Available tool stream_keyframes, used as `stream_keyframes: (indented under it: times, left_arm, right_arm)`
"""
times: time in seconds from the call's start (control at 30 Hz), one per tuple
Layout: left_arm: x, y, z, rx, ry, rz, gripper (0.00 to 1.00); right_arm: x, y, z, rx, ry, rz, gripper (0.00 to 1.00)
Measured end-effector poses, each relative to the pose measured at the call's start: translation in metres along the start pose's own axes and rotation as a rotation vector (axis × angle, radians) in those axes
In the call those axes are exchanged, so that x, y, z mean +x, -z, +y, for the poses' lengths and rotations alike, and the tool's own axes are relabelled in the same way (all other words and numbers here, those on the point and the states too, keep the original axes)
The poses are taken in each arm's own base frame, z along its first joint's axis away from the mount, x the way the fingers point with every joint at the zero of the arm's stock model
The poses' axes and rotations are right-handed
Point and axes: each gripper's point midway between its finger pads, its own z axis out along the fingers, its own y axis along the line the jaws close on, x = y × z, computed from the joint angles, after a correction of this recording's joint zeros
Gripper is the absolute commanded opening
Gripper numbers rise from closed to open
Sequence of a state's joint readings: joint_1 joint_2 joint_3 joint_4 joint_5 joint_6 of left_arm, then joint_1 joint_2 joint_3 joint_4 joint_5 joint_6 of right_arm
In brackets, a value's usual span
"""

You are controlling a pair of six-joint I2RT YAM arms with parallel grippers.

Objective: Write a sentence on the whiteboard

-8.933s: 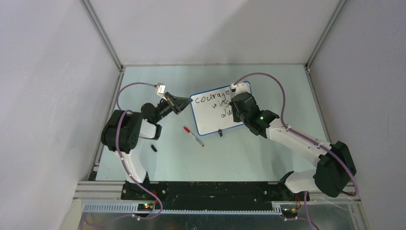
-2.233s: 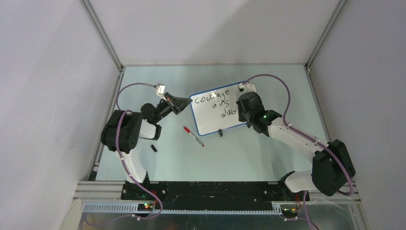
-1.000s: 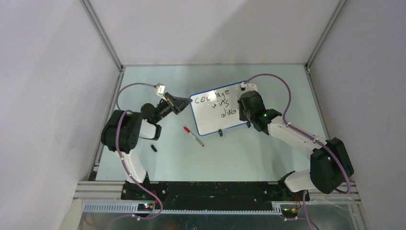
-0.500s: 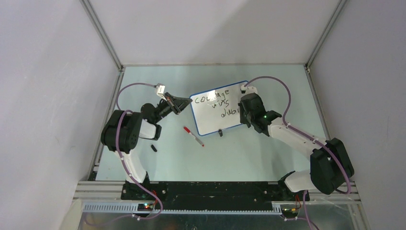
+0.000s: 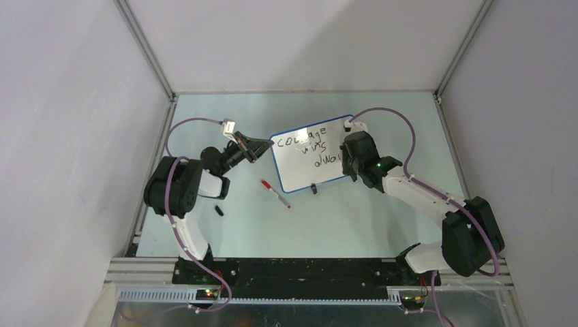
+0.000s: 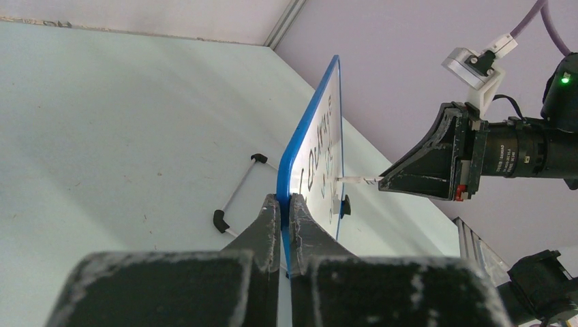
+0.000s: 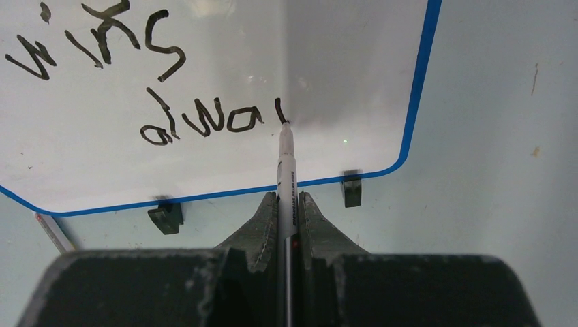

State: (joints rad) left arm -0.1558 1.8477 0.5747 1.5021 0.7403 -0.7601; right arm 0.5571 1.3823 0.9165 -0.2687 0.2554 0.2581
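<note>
Three staggered lines of black handwriting, the sentence [image 5: 312, 144], fill the whiteboard [image 5: 294, 174], which stands propped on its feet on the bench [image 5: 354, 218] between the two arms. The top lines read "courage" and "wins". The third reads "alwa" plus one short stroke that was absent a moment ago, probably the start of a "y". The tip of the marker [image 7: 285, 160] touches the board at that stroke. The right end effector [image 7: 286, 201] is shut tight round the marker's barrel and has crept rightward along the line. The left end effector [image 6: 285, 204] is clamped on the board's blue rim, steadying it. About two letters seem to remain. A red-capped pen [image 5: 275, 193] and a small black cap [image 5: 219, 210] lie nearby on the bench
</note>
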Motion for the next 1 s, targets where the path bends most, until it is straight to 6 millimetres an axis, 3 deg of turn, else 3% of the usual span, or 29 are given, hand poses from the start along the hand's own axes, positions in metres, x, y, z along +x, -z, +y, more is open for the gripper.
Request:
stream_keyframes:
  times: [0.33,1.0]
  left_arm:
    - [0.0,0.0,0.0,0.0,0.0,0.0,0.0]
    - [0.0,0.0,0.0,0.0,0.0,0.0,0.0]
  right_arm:
    - [-0.013,0.001,-0.004,0.006,-0.018,-0.022,0.0]
    - [-0.014,0.001,-0.004,0.006,-0.019,-0.022,0.0]
